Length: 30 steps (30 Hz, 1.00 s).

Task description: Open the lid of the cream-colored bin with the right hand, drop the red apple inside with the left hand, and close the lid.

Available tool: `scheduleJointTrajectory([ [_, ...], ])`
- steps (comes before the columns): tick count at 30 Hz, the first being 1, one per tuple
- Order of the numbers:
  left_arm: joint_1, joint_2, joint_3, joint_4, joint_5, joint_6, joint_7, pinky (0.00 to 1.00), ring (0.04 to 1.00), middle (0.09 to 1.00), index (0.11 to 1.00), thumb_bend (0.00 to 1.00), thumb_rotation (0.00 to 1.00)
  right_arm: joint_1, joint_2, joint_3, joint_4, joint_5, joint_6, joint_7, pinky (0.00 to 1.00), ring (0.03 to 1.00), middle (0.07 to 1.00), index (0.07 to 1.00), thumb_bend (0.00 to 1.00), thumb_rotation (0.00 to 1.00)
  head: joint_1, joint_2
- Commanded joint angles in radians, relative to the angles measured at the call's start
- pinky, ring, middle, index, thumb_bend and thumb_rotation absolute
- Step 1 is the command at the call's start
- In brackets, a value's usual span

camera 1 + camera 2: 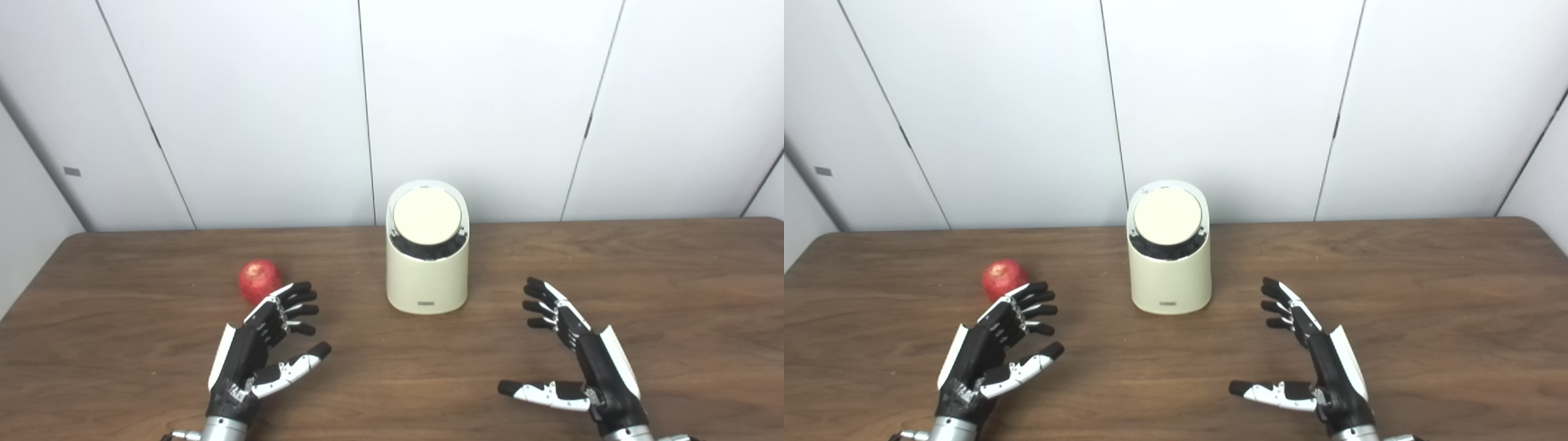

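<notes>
Bin (427, 269), cream-colored, smooth and matte, upright near the far edge of the table (674, 288), roughly at its middle. Rounded body with a slanted top; round flat lid (427, 215) tilted toward the camera, seated in its ring, with a dark crescent of lining or gap showing just below its lower edge. Small label at the foot of the bin's front, too small to read. Red apple (258, 278), round with a faintly speckled skin, left of the bin and a little nearer the camera, resting on the wood, apart from the bin. Left hand (264, 343) nearer still than the apple, on the bin's left, palm turned inward, fingers spread and lightly curled, thumb out, holding nothing; dark fingertips close to the apple, contact not clear. Right hand (572, 355) on the bin's right, well apart from it, likewise spread wide with thumb stretched toward the middle, empty. Both hands black with white shells and silver cuffs at the wrists. Table of dark brown wood grain, matte, with long streaks running across, rounded corners at the far side. Behind the bin, white wall panels, plain and smooth, split by thin dark seams that lean outward; small grey tag (71, 171) on the panel far left of the bin.
</notes>
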Motion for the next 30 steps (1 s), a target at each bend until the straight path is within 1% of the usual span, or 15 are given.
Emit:
scheduleJointTrajectory([
  [1,0.002,0.002,0.002,0.005,-0.002,-0.021,0.004,0.6,0.728,0.776,0.804,0.63,0.0,-0.012,0.003,0.001,-0.027,0.008,-0.009,-0.003,0.73,0.825,0.874,0.882,0.74,0.11,0.0,0.0],
  [3,0.002,0.002,0.002,0.007,-0.003,-0.024,0.003,0.6,0.727,0.777,0.804,0.63,0.0,-0.012,0.003,0.002,-0.026,0.006,-0.008,-0.005,0.73,0.825,0.874,0.883,0.74,0.12,-0.001,0.0],
  [7,-0.001,0.003,0.002,0.014,-0.005,-0.032,0.001,0.59,0.722,0.774,0.803,0.62,0.0,-0.012,0.004,0.003,-0.024,0.004,-0.01,-0.008,0.73,0.823,0.874,0.88,0.74,0.11,-0.002,-0.001],
  [12,0.001,0.004,0.002,0.011,-0.004,-0.026,0.001,0.6,0.731,0.779,0.805,0.62,0.0,-0.011,0.006,0.005,-0.025,0.006,-0.004,-0.008,0.72,0.821,0.871,0.878,0.74,0.11,-0.002,-0.002],
  [13,-0.001,0.003,0.002,0.014,-0.001,-0.027,0.002,0.6,0.73,0.778,0.805,0.62,0.0,-0.012,0.006,0.005,-0.022,0.005,-0.006,-0.009,0.72,0.821,0.871,0.878,0.74,0.12,0.001,-0.008],
  [17,-0.007,0.001,0.001,0.027,-0.003,-0.039,0.001,0.6,0.722,0.773,0.802,0.62,0.0,-0.021,0.008,0.005,-0.01,0.007,-0.018,-0.013,0.72,0.821,0.877,0.881,0.73,0.12,0.004,-0.012],
  [18,-0.01,0.0,0.002,0.032,-0.004,-0.042,0.002,0.59,0.721,0.773,0.802,0.62,0.0,-0.03,0.014,0.005,-0.013,0.008,-0.012,-0.016,0.72,0.821,0.879,0.882,0.73,0.12,-0.003,-0.017],
  [20,-0.016,-0.001,0.002,0.047,-0.006,-0.049,0.002,0.59,0.718,0.77,0.8,0.61,0.0,-0.046,0.024,0.005,-0.018,0.008,0.0,-0.019,0.73,0.819,0.879,0.894,0.72,0.17,-0.007,-0.025],
  [22,-0.022,-0.002,0.0,0.06,-0.005,-0.054,0.0,0.59,0.721,0.772,0.801,0.61,0.0,-0.068,0.033,0.005,-0.018,0.001,0.009,-0.023,0.74,0.831,0.883,0.896,0.71,0.19,-0.007,-0.032],
  [26,-0.028,-0.004,-0.002,0.072,0.0,-0.053,0.0,0.6,0.728,0.777,0.806,0.62,0.0,-0.127,0.045,0.002,-0.032,-0.069,0.059,-0.04,0.71,0.822,0.877,0.881,0.73,0.24,-0.019,-0.037],
  [28,-0.034,-0.004,-0.003,0.083,0.003,-0.058,0.002,0.6,0.727,0.775,0.805,0.62,0.0,-0.169,0.048,-0.003,-0.045,-0.114,0.119,-0.047,0.71,0.828,0.873,0.876,0.76,0.26,-0.021,-0.042],
  [30,-0.036,-0.005,-0.003,0.088,0.0,-0.059,0.001,0.6,0.728,0.775,0.804,0.62,0.0,-0.208,0.046,-0.004,-0.066,-0.14,0.197,-0.037,0.76,0.856,0.881,0.888,0.78,0.29,-0.021,-0.044],
])
